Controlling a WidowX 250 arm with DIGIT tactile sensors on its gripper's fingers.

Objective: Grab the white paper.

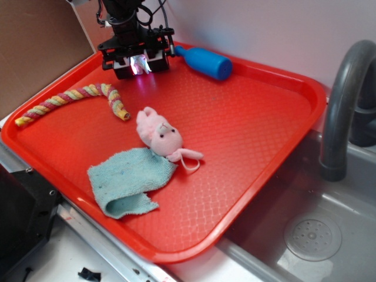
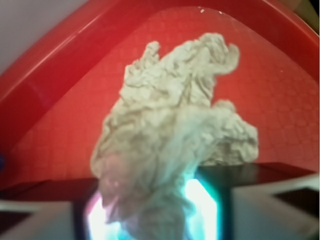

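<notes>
The white paper (image 2: 175,115) is a crumpled wad that fills the middle of the wrist view, lying on the red tray (image 2: 280,100). Its near end lies between my fingers. My gripper (image 2: 152,212) stands open around it, with glowing light showing on both sides of the paper. In the exterior view the gripper (image 1: 138,66) is low at the tray's back left. Only a small white patch of the paper (image 1: 140,62) shows between the fingers there.
On the red tray (image 1: 258,135) lie a blue bottle (image 1: 205,61) at the back, a striped rope toy (image 1: 88,97) on the left, a pink plush toy (image 1: 160,136) and a light-blue cloth (image 1: 126,179) in the middle. A grey faucet (image 1: 341,100) and sink (image 1: 311,235) are to the right.
</notes>
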